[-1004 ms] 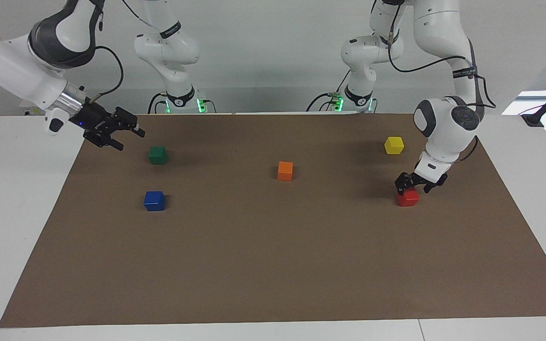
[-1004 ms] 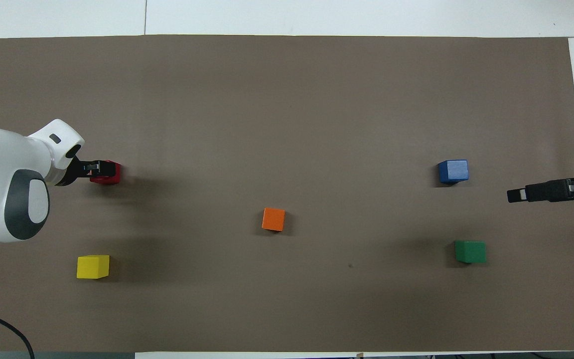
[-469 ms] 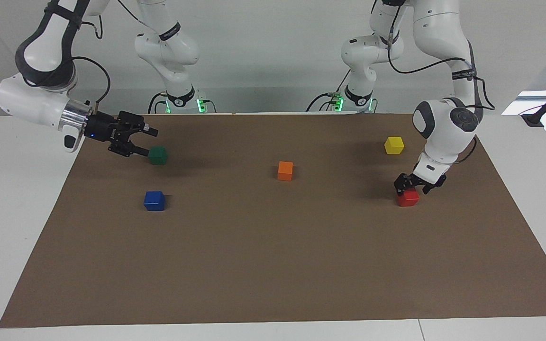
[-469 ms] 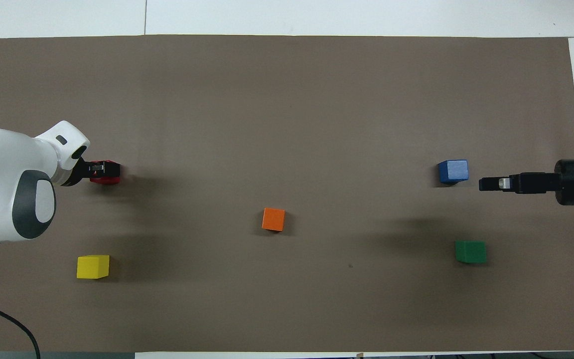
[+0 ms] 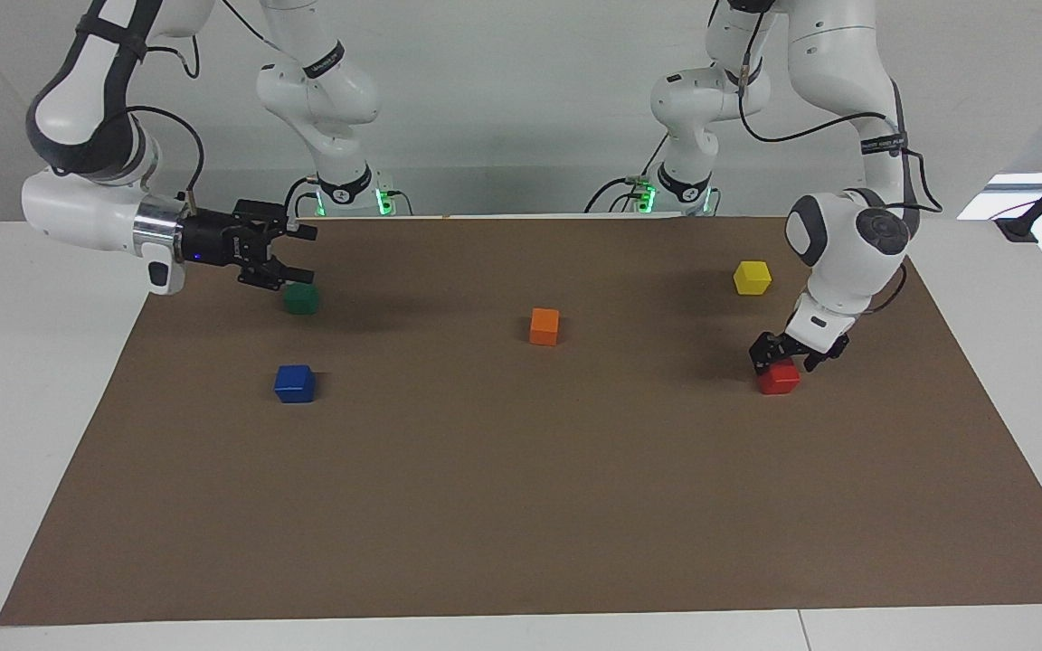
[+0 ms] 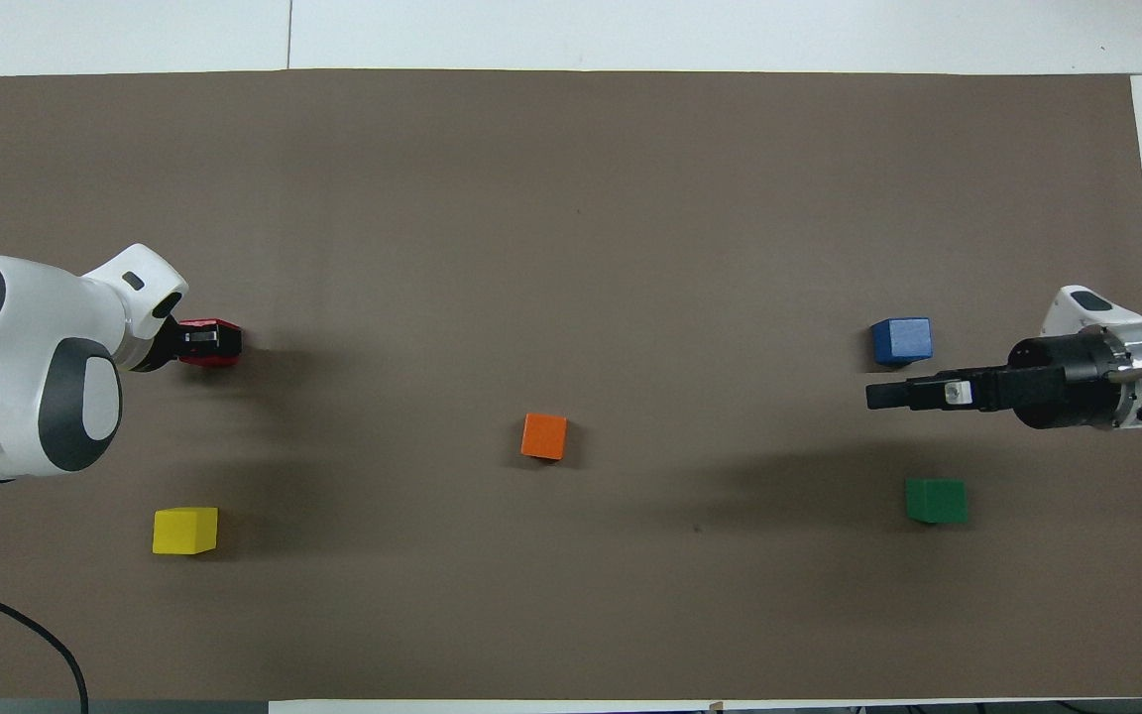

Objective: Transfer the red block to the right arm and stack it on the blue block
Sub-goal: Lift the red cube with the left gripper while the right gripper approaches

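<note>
The red block (image 5: 779, 380) sits on the brown mat (image 5: 521, 506) toward the left arm's end. My left gripper (image 5: 788, 363) is down over it, open, with one finger on each side of the block's top. In the overhead view the left gripper (image 6: 202, 342) covers part of the red block (image 6: 226, 355). The blue block (image 5: 294, 383) sits on the mat toward the right arm's end, also seen in the overhead view (image 6: 900, 340). My right gripper (image 5: 310, 253) is open and empty, held level in the air beside the green block; in the overhead view it (image 6: 876, 396) hangs between the blue and green blocks.
A green block (image 5: 301, 299) lies nearer to the robots than the blue block. An orange block (image 5: 544, 325) sits mid-mat. A yellow block (image 5: 752, 277) lies nearer to the robots than the red block. White table (image 5: 33, 362) surrounds the mat.
My right gripper has swung in from the mat's edge toward the middle, now past the green block. My left gripper has sunk slightly around the red block, which has not moved.
</note>
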{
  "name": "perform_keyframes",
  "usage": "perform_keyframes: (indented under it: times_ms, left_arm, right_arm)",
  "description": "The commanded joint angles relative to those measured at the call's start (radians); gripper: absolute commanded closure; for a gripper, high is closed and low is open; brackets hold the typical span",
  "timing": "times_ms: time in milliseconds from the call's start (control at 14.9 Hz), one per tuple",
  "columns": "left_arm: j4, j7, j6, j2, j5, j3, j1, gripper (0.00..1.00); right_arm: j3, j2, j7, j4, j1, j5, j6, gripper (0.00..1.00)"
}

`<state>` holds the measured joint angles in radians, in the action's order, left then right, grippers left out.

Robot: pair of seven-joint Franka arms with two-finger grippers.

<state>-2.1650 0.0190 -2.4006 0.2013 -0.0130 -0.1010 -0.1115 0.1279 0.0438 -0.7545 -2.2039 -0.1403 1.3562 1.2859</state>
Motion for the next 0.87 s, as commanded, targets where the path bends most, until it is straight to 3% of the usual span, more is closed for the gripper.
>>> perform_keyframes:
  times_ms: [0,201,536,804]
  left_arm:
    - [-0.001,-0.031,-0.011,0.006,0.002,0.000,-0.007,1.00]
    - [0.042,-0.169,0.059,0.004,0.010,-0.005,0.012,1.00]
    - [0.261,-0.410,0.377,-0.019,0.154,-0.008,0.076,1.00]
    - [0.304,-0.507,0.578,-0.123,0.252,-0.011,0.075,1.00]
  right_arm:
    - [0.002,0.099,-0.077,-0.004,0.007,0.107,-0.150,0.00]
    - [-0.001,0.128,-0.072,-0.049,0.045,0.234,-0.238,0.00]
    - [-0.002,0.171,-0.072,-0.103,0.137,0.435,-0.315,0.00]
    - [-0.004,0.235,-0.071,-0.111,0.231,0.589,-0.384,0.00]
